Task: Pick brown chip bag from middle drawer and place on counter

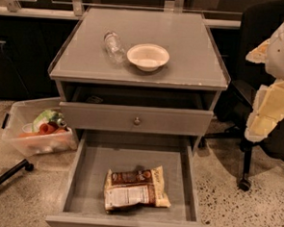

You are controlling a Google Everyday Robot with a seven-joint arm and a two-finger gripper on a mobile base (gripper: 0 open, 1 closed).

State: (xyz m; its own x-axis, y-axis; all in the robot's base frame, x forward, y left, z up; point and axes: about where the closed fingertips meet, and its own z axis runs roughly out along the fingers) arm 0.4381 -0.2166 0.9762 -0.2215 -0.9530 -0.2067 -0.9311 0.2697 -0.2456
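The brown chip bag [136,188] lies flat on the floor of the open middle drawer [85,179], near its front, with the white label panel facing up. The counter [184,50] is the grey cabinet top above it. My gripper [266,113] hangs at the right edge of the view, beside the cabinet. It is well to the right of the bag, higher than it, and touches nothing.
A white bowl [148,56] and a clear plastic bottle [114,46] lying on its side sit on the counter. A partly open drawer with a silver knob [136,120] sits above the open drawer. A clear bin [37,128] stands on the floor at left, and a black office chair [263,26] at right.
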